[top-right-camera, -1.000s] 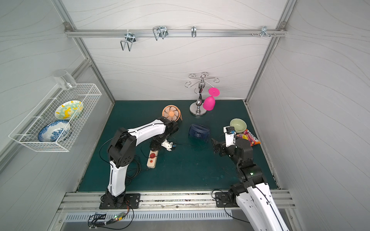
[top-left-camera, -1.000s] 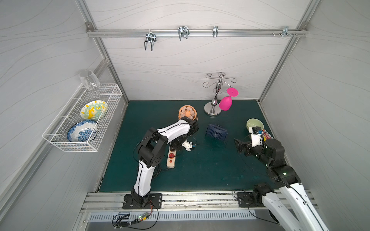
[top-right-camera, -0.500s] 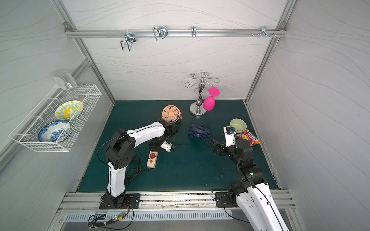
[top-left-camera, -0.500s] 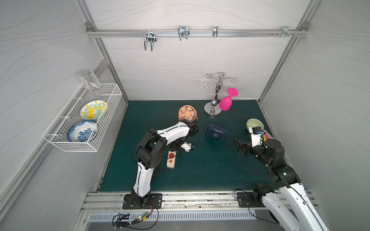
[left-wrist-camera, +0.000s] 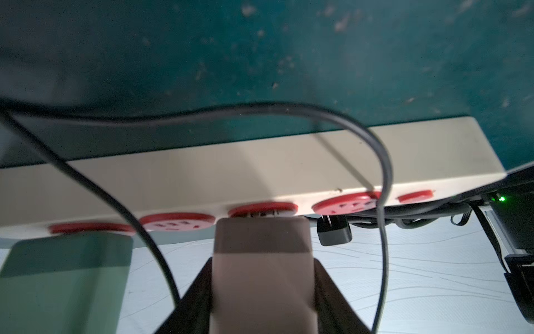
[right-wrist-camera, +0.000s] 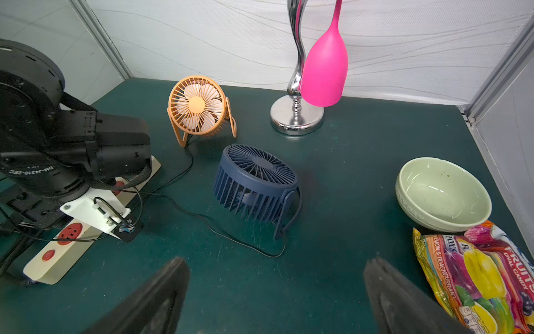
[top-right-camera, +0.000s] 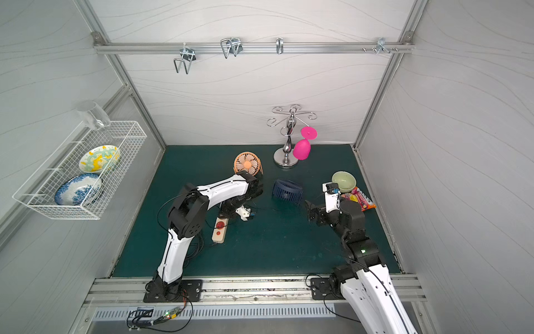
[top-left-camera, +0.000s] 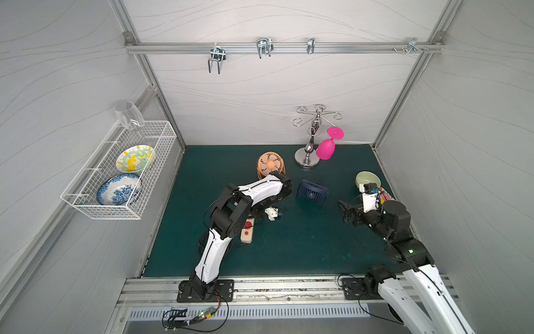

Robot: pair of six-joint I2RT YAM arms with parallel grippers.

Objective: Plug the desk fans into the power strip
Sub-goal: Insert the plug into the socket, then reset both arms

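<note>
The cream power strip (top-left-camera: 246, 234) (top-right-camera: 218, 233) lies on the green mat, its far end under my left arm. In the left wrist view my left gripper (left-wrist-camera: 262, 269) is shut on a beige plug (left-wrist-camera: 261, 231). The plug is at a red socket (left-wrist-camera: 263, 208) of the power strip (left-wrist-camera: 289, 162), its metal prongs still showing between its front and the socket. Two desk fans stand behind it, an orange fan (top-left-camera: 270, 165) (right-wrist-camera: 198, 105) and a navy fan (top-left-camera: 312, 191) (right-wrist-camera: 255, 182). Thin black cords (right-wrist-camera: 208, 222) run from both toward the strip, and I cannot tell which ends in the plug. My right gripper (top-left-camera: 345, 209) (right-wrist-camera: 274, 277) hangs open and holds nothing.
A chrome stand (top-left-camera: 307, 157) with a pink glass (top-left-camera: 326, 149) stands at the back. A green bowl (top-left-camera: 367, 179) and a candy bag (right-wrist-camera: 479, 277) lie at the right. A wire basket (top-left-camera: 115, 173) with plates hangs on the left wall. A small black plug (left-wrist-camera: 333, 232) shows beside the strip.
The left arm has shifted slightly over the power strip, its gripper staying shut. The right arm has not moved.
</note>
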